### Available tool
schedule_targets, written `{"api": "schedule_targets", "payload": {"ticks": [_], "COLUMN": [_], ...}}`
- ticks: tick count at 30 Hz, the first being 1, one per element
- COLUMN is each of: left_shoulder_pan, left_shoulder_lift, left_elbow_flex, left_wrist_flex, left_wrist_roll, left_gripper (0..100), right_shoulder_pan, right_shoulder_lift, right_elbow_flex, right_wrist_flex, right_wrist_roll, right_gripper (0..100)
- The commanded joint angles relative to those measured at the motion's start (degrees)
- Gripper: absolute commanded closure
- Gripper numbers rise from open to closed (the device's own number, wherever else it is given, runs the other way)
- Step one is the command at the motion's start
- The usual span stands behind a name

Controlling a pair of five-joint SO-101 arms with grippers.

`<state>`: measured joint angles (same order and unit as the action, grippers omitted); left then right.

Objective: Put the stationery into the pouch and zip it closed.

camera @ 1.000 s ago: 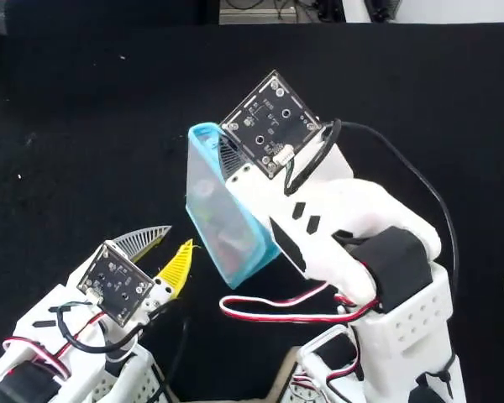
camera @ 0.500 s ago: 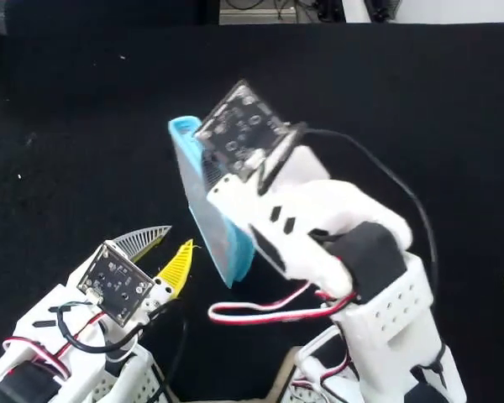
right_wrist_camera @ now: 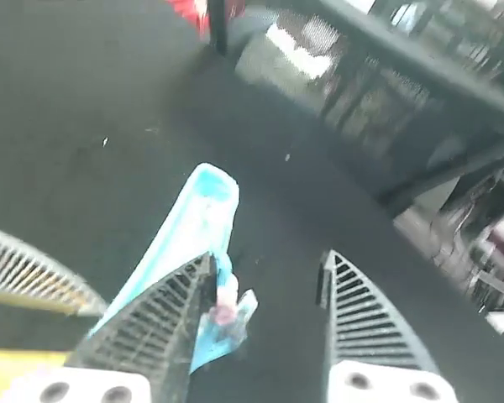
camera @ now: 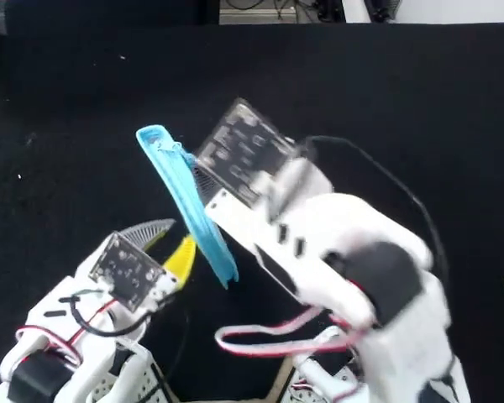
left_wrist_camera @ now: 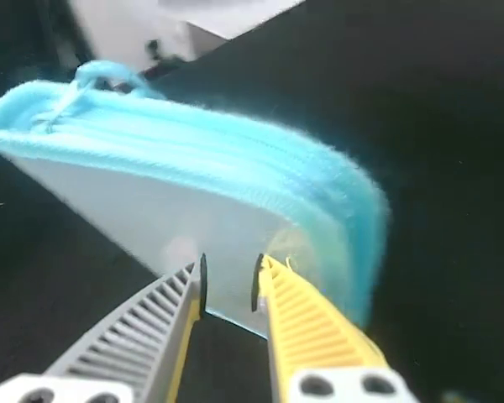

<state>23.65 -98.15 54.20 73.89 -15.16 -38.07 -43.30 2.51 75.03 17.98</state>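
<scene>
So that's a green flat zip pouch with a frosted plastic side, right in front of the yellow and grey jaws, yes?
Not green: the flat zip pouch with the frosted plastic side is light blue, as the left wrist view shows. It is indeed right in front of the yellow and grey jaws.

**Layout, seen from above.** We find the pouch (camera: 187,206) set on edge over the tabletop (camera: 420,101), running from near to far between the two pincers. The left pincer (camera: 178,233) lies to its left, by the near end. Its jaws are a little apart and its tips are just beside the pouch's broad side; we cannot tell if they touch. The right pincer (right_wrist_camera: 269,267) lies to the pouch's right with jaws parted, one finger (right_wrist_camera: 160,327) at the pouch and the other apart from it. The pull (camera: 151,134) sits at the far end.
</scene>
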Motion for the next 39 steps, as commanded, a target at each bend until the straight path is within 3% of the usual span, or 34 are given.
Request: {"api": "schedule_targets", "payload": {"ticks": [1,6,10,12,16,19,23,27,34,39], "left_shoulder_pan": [-8.04,-12.53,-12.7,-12.7,-12.79,-12.88,-12.97,-12.62,-12.44,-12.35], "left_shoulder_lift": [0.7,0.7,0.7,0.7,0.7,1.05,1.14,0.88,1.14,1.23], "left_elbow_flex": [1.71,2.77,2.86,3.21,5.58,6.2,6.2,8.57,21.23,23.25], "left_wrist_flex": [-5.01,-7.38,-7.12,-7.03,-7.47,-9.32,-11.34,-17.93,-37.54,-41.05], "left_wrist_roll": [0.18,0.18,0.26,0.26,0.26,0.35,4.66,7.56,7.47,7.56], "left_gripper": [88,88,88,88,88,88,88,88,88,88], "right_shoulder_pan": [-0.53,-0.97,-3.16,-4.22,-6.86,-12.04,-16.09,-11.25,7.91,19.6], "right_shoulder_lift": [-3.65,-4.88,-7.78,-9.98,-15.87,-21.41,-28.97,-36.0,-50.95,-63.16], "right_elbow_flex": [-4.79,0.92,8.13,12.35,21.93,31.25,45.76,55.16,60.7,65.01], "right_wrist_flex": [4.57,14.59,15.91,15.56,13.27,9.23,-4.66,-13.71,-10.29,-7.47], "right_wrist_roll": [-0.44,0.0,0.09,-0.09,-0.18,-0.26,-0.35,-0.44,-0.44,-0.44], "right_gripper": [80.2,79.8,78.9,73.7,62.5,61.3,61.0,61.3,61.3,61.3]}}
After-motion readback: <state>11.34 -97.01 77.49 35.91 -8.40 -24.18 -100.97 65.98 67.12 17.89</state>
